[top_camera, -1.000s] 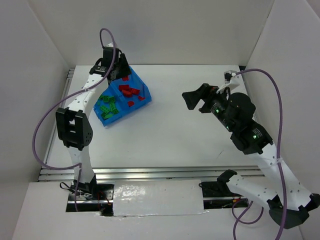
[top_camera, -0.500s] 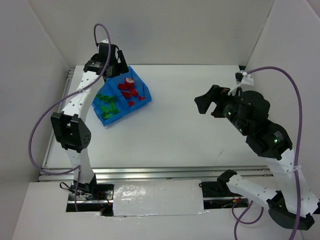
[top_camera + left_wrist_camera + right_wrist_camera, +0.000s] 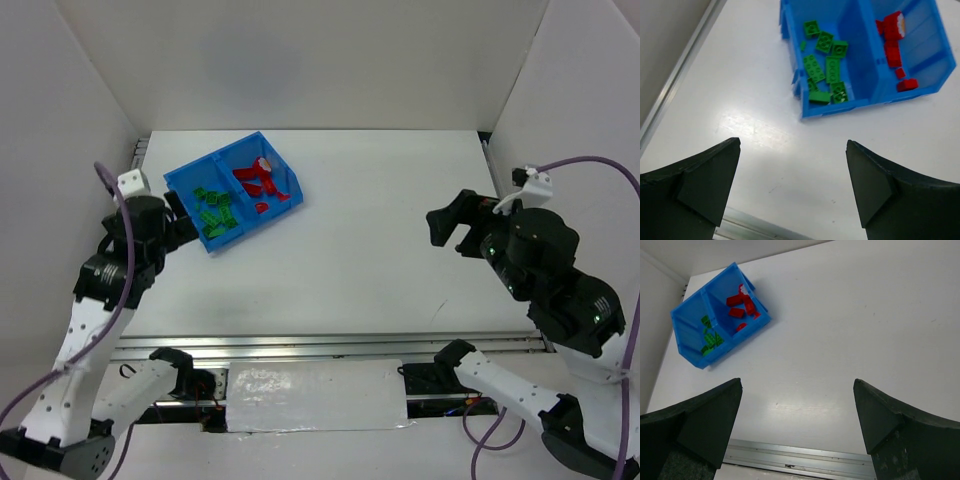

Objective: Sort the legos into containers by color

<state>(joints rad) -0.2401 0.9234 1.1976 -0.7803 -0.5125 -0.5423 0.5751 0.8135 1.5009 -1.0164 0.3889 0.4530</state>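
Note:
The blue bin (image 3: 190, 172) sits at the far left of the table, its two containers side by side. Several green legos (image 3: 213, 212) lie in the left compartment. Several red legos (image 3: 260, 180) lie in the right one, one of them with a white end. My left gripper (image 3: 182, 222) hangs open and empty just short of the bin's near left corner. In the left wrist view the bin (image 3: 858, 60) and its green legos (image 3: 825, 65) lie ahead of the left gripper (image 3: 792, 144). My right gripper (image 3: 447, 225) is open and empty, far to the right.
White walls enclose the table on three sides. A metal rail (image 3: 330, 345) runs along the near edge, and another rail (image 3: 138, 150) along the left side. The right wrist view shows the bin (image 3: 687, 325) far off, across bare table, from the right gripper (image 3: 798, 382).
My left gripper opened above the red compartment, and its arm then drew back to the near left. A red and white lego now lies there. The right arm pulled back rightward.

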